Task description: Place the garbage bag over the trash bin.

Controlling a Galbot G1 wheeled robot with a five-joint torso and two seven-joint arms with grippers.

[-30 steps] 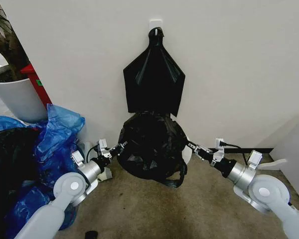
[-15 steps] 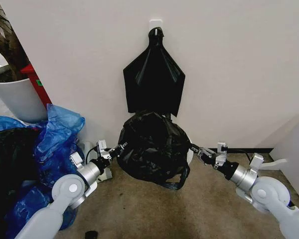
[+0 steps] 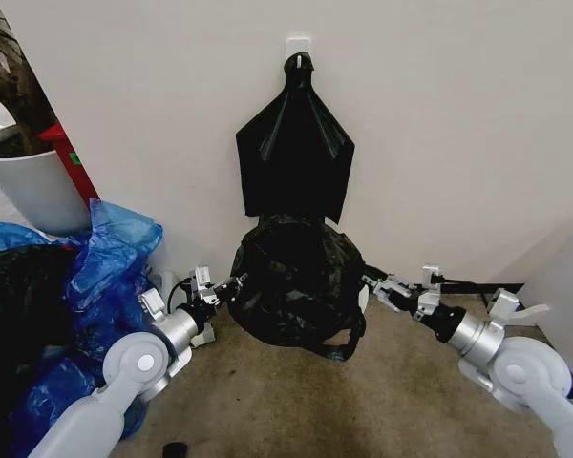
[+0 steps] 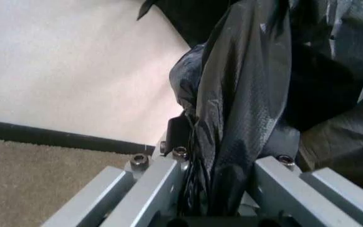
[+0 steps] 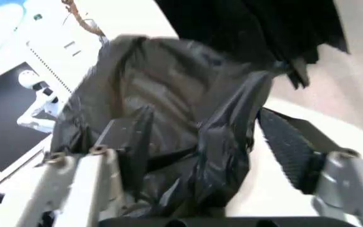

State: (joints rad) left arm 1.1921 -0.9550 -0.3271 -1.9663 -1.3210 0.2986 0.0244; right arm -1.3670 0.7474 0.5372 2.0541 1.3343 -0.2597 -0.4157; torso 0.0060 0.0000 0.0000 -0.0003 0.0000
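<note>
Two hands flank the bag (image 3: 296,281), which covers the bin (image 3: 363,298) on the floor against the wall (image 3: 458,124). Left hand (image 3: 231,283) pinches a fold of bag film at the bag's left side; right hand (image 3: 372,283), jaws spread, has film draped between them at the right side.

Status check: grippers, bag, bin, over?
Left gripper shut on garbage bag. Right gripper open around bag film. Trash bin nearly covered. Nothing blocking.
</note>
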